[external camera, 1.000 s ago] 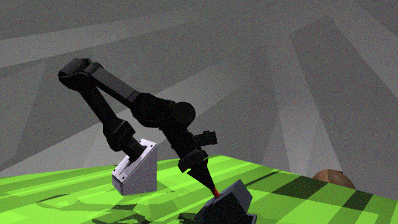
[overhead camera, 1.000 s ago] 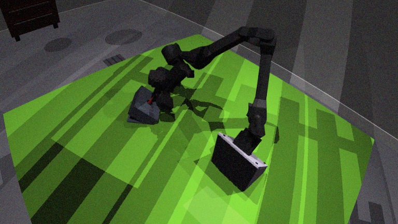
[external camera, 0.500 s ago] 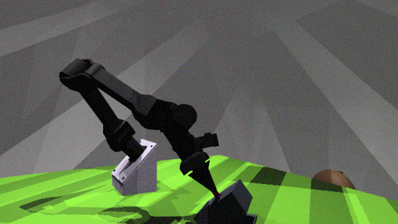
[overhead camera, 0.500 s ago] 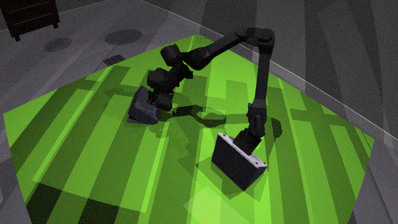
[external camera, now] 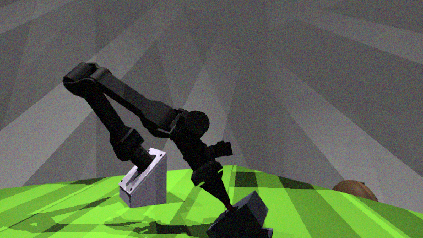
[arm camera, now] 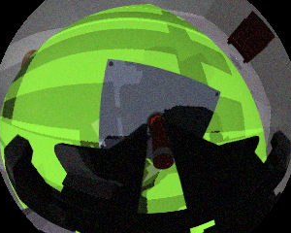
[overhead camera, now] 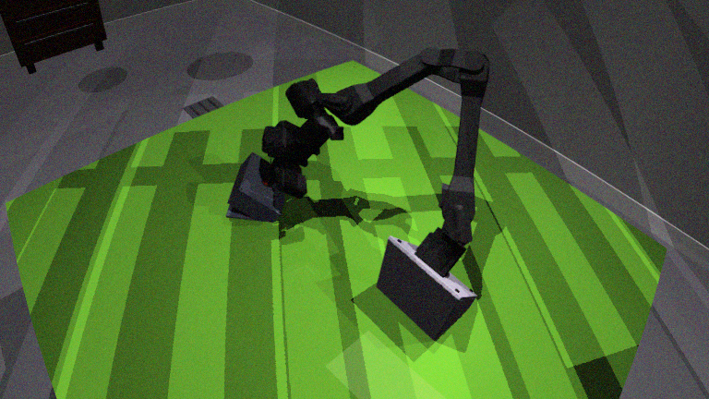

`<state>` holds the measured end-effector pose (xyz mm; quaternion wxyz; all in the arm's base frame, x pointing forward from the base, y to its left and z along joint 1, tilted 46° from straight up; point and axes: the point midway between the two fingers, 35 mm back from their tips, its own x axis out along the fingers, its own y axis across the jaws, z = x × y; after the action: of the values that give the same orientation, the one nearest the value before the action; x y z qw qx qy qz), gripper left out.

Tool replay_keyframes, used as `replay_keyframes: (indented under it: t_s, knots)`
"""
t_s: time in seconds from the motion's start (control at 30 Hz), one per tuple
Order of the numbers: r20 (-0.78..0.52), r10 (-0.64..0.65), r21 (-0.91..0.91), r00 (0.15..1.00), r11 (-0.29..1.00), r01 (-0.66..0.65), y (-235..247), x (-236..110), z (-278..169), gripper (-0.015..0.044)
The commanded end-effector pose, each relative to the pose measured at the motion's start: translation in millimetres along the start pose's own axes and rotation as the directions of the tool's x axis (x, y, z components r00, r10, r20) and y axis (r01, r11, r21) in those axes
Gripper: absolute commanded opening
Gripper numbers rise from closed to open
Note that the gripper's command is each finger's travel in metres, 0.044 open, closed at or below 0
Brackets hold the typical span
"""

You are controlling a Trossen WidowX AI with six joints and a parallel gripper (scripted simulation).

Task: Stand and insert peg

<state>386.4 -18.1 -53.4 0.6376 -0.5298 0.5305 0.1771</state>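
The red peg (overhead camera: pixel 267 183) (external camera: pixel 229 206) (arm camera: pixel 161 150) sticks into the face of the grey sloped panel (overhead camera: pixel 249 195) (external camera: pixel 250 212) (arm camera: pixel 142 91) on the green table. Only a short length of it shows above the panel face, and its white band shows dimly near the outer end. My gripper (overhead camera: pixel 277 179) (external camera: pixel 224 200) (arm camera: pixel 157 128) is tilted down onto the panel, with its fingers on either side of the peg's outer end. The fingers stand slightly apart, and a small gap shows beside the peg in the wrist view.
The arm's grey base block (overhead camera: pixel 420 295) (external camera: pixel 145 185) stands on the table behind the panel. A dark cabinet (overhead camera: pixel 49 5) (arm camera: pixel 252 35) stands on the floor beyond the table. A brown rounded object (external camera: pixel 353 189) sits past the table's far edge.
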Motion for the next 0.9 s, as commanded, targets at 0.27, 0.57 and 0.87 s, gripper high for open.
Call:
replay_keyframes:
  t_s: [0.27, 0.57, 0.87]
  knots:
    - [0.0, 0.0, 0.0, 1.0, 1.0, 0.0, 0, -1, 0, 0.0394]
    - [0.003, 0.0, -0.001, 1.0, 1.0, 0.0, -1, -14, 1, 0.044]
    - [0.005, 0.0, -0.001, 1.0, 1.0, 0.0, -2, -27, 2, 0.044]
